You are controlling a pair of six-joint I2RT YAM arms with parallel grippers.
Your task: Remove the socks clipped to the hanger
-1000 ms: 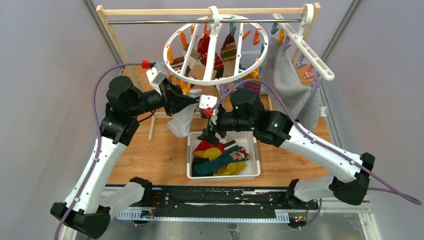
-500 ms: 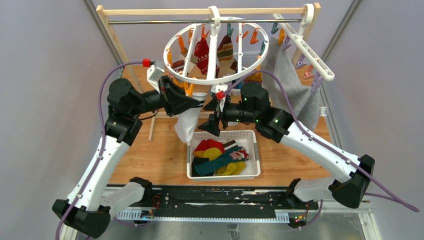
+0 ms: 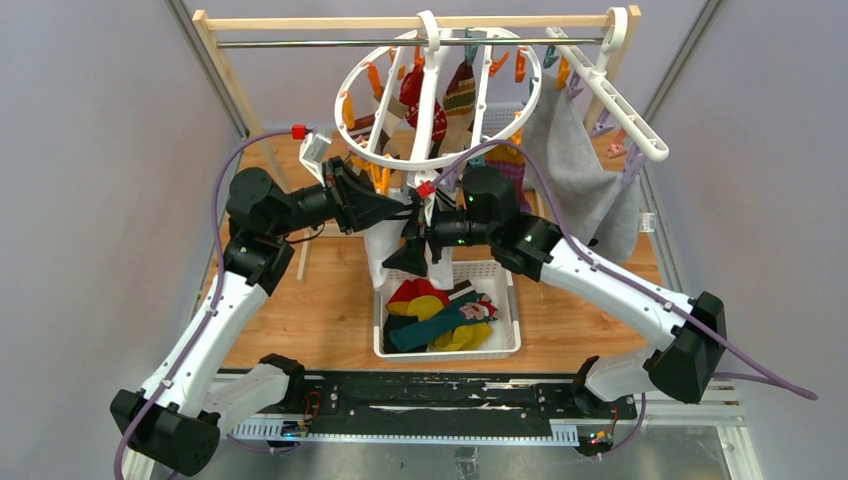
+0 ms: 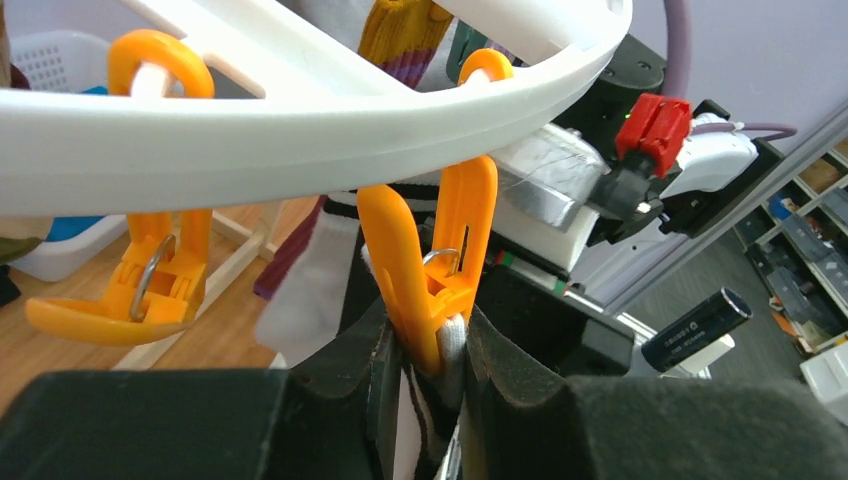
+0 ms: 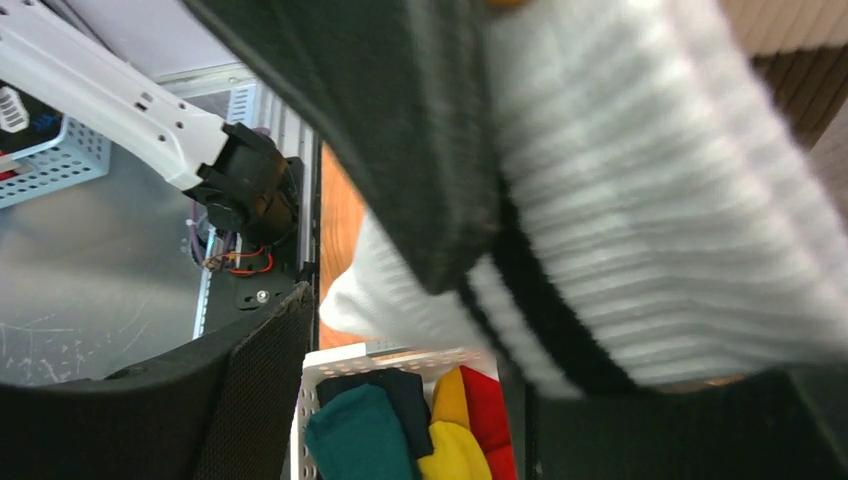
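The left gripper (image 4: 425, 350) pinches the orange clip (image 4: 428, 255); the right gripper (image 3: 410, 255) straddles the white sock (image 5: 650, 250), jaws apart. A slipping clip would likely re-clamp the sock.

Hanger (image 3: 426, 105) on rail (image 3: 300, 43); sock (image 3: 383, 262) in clip (image 4: 430, 260) beneath; basket (image 3: 450, 352) below, socks (image 3: 440, 320) inside.

No text or label legible; no brand, number or sign either.
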